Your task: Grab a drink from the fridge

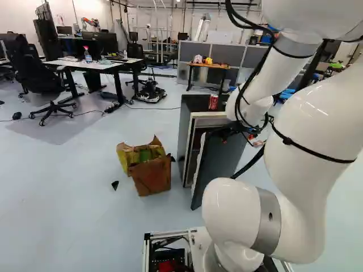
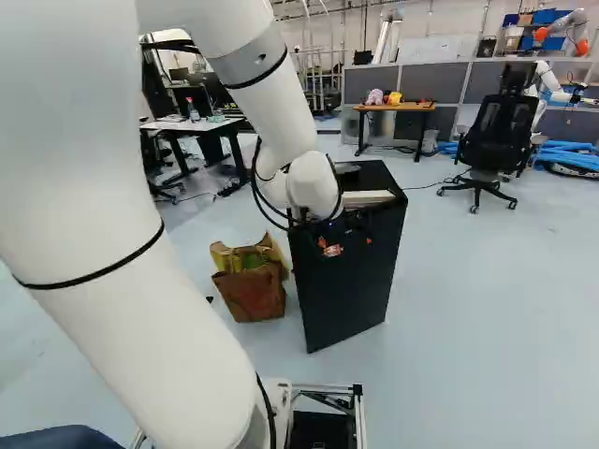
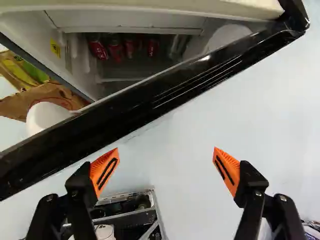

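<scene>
In the right base view my gripper (image 2: 329, 247) is near the top of the black fridge door (image 2: 348, 290). The fridge (image 1: 186, 136) has its door (image 1: 222, 161) partly open in the left base view. A red can (image 1: 213, 102) stands on the fridge's top. Seen from the wrist, the gripper (image 3: 166, 169) is open, with nothing between its orange pads; the door's black edge (image 3: 125, 107) runs across ahead of it. Beyond that edge, several red drink cans (image 3: 116, 51) sit inside the fridge, partly in shadow. The door does not hide them.
A brown paper bag (image 1: 153, 173) stands beside the fridge, with a small black piece (image 1: 115, 185) on the floor near it. Farther back are a desk (image 1: 102, 65), a wooden-topped table (image 2: 393, 108) and an office chair (image 2: 496, 140). Another robot (image 2: 552, 84) stands at the back right.
</scene>
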Motion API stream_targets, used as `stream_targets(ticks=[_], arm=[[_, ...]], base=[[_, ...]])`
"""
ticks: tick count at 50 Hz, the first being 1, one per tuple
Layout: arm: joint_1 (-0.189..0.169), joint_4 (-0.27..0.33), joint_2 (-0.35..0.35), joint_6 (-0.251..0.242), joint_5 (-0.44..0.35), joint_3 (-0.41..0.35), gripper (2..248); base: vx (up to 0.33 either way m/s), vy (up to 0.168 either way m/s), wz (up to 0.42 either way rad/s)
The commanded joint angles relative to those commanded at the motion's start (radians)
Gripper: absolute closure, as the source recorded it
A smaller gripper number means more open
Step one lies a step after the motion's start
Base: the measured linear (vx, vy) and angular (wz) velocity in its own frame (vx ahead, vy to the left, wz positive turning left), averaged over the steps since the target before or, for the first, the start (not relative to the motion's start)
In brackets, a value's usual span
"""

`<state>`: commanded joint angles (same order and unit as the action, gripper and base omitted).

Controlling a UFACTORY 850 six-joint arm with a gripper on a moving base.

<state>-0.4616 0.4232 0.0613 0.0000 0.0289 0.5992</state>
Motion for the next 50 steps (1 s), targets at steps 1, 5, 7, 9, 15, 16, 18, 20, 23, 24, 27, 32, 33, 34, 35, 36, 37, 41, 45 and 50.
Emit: stream_targets(ticks=[1, 5, 7, 9, 15, 16, 18, 20, 23, 24, 27, 32, 33, 34, 35, 36, 37, 41, 45, 50], arm=[[0.002, 0.0, 0.001, 0.0, 0.0, 0.001, 3], [0.009, 0.0, 0.005, 0.0, 0.0, 0.006, 3], [0.013, 0.0, 0.008, 0.0, 0.0, 0.008, 3], [0.016, 0.0, 0.01, 0.0, 0.0, 0.011, 3], [0.027, 0.0, 0.017, 0.0, 0.0, 0.018, 3], [0.028, 0.0, 0.018, 0.0, 0.0, 0.02, 3], [0.032, 0.0, 0.021, 0.0, 0.0, 0.022, 3], [0.035, 0.0, 0.023, 0.0, 0.0, 0.025, 3], [0.04, 0.0, 0.026, 0.0, 0.0, 0.029, 3], [0.042, 0.0, 0.028, 0.0, 0.0, 0.03, 3], [0.047, 0.0, 0.031, 0.0, 0.0, 0.034, 3], [0.054, 0.0, 0.038, 0.0, 0.0, 0.041, 3], [0.055, 0.0, 0.039, 0.0, 0.0, 0.043, 3], [0.057, 0.0, 0.041, 0.0, 0.0, 0.044, 3], [0.058, 0.0, 0.042, 0.0, 0.0, 0.046, 3], [0.059, 0.0, 0.043, 0.0, 0.0, 0.047, 3], [0.061, 0.0, 0.045, 0.0, 0.0, 0.049, 3], [0.065, 0.0, 0.05, 0.0, 0.0, 0.055, 3], [0.07, 0.0, 0.056, 0.0, 0.0, 0.062, 3], [0.076, 0.0, 0.064, 0.0, 0.0, 0.07, 3]], base=[[0.0, 0.0, 0.0], [0.0, 0.0, 0.0], [0.0, 0.0, 0.0], [0.0, 0.0, 0.0], [0.0, 0.0, 0.0], [0.0, 0.0, 0.0], [0.0, 0.0, 0.0], [0.0, 0.0, 0.0], [0.0, 0.0, 0.0], [0.0, 0.0, 0.0], [0.0, 0.0, 0.0], [0.0, 0.0, 0.0], [0.0, 0.0, 0.0], [0.0, 0.0, 0.0], [0.0, 0.0, 0.0], [0.0, 0.0, 0.0], [0.0, 0.0, 0.0], [0.0, 0.0, 0.0], [0.0, 0.0, 0.0], [0.0, 0.0, 0.0]])
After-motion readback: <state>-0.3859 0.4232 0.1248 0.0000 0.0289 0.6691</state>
